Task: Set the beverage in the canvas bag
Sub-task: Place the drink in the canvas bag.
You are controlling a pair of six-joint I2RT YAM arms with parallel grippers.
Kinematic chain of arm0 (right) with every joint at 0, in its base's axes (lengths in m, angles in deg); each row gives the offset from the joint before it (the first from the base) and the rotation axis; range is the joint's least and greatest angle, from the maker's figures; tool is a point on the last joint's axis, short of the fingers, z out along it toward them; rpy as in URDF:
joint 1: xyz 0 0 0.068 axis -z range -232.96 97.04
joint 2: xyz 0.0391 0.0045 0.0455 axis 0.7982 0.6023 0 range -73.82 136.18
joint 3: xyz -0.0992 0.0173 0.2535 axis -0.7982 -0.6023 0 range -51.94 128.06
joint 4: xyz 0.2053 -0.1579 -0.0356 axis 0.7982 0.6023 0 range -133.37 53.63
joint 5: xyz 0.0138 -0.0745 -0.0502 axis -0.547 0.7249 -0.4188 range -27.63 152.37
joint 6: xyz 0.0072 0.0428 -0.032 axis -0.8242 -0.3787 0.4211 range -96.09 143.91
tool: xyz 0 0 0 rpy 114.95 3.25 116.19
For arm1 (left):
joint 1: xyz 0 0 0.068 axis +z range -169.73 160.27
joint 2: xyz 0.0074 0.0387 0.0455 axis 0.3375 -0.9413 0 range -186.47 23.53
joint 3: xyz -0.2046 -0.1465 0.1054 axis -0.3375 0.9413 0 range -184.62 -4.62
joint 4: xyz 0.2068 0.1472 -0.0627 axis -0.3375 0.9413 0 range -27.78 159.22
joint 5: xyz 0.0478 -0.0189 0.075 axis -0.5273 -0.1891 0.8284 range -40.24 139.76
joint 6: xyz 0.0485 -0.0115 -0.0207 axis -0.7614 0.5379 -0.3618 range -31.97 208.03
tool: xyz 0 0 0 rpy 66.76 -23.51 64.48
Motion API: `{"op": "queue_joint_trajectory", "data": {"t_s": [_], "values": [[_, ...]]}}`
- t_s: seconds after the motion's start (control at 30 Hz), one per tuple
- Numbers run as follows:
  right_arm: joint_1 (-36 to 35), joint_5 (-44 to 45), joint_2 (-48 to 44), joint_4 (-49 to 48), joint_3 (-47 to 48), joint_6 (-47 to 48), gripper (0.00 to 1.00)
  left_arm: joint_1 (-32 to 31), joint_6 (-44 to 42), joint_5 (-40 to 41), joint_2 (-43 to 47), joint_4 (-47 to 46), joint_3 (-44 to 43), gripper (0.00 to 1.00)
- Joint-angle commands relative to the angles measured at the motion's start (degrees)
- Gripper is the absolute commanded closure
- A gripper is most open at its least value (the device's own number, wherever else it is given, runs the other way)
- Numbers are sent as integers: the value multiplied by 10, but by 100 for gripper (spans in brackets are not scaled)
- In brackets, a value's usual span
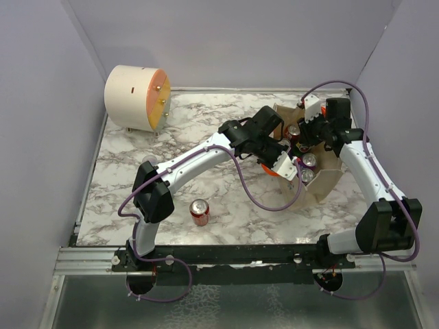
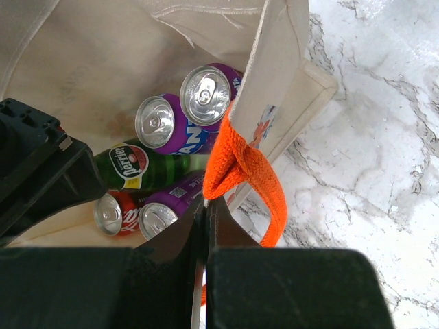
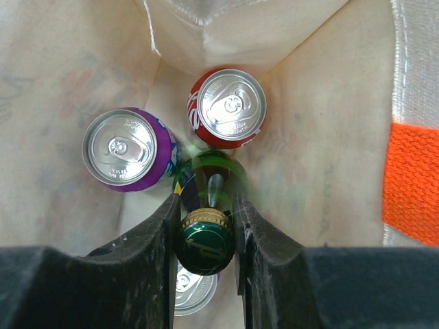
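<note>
Marble-veined desk [image 1: 206, 137] enclosed by pale lilac walls [image 1: 226, 41], as I see it from the overhead camera. Far right: canvas bag [image 1: 328, 179], mouth open upward, both arms reaching over it. Left pincer [image 2: 206, 205]: jaws closed tight on the bag's orange handle [image 2: 236, 161], which bunches just above the fingertips at the bag's rim. Right pincer [image 3: 206, 205]: inside the bag, jaws narrow, clamped on the neck of a green bottle [image 3: 206, 240] just under its gold-rimmed cap; I cannot tell whether the bottle's base rests on the bag floor. Beside the bottle, tops up: a purple can [image 3: 129, 149] and a red can [image 3: 226, 108]. Outside the bag: a lone red can [image 1: 199, 212] upright on the desk near the left arm's base; a cream drum [image 1: 137, 98] in the far left corner.
</note>
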Motion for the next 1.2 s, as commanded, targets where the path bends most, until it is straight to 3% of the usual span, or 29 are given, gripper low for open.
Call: {"op": "queue_joint_trajectory", "data": {"t_s": [0.0,0.2,0.6,1.17], "values": [[2,2,-25,-23,-9,13,98,-10,-9,-7,-3,12,2,100],[2,9,-15,-11,-9,40,96,-11,-11,-9,-4,10,2,100],[2,13,12,8,0,69,75,-14,-1,-6,-6,3,-3,100],[2,15,39,36,29,72,63,-14,5,-6,-6,-2,-4,100]]}}
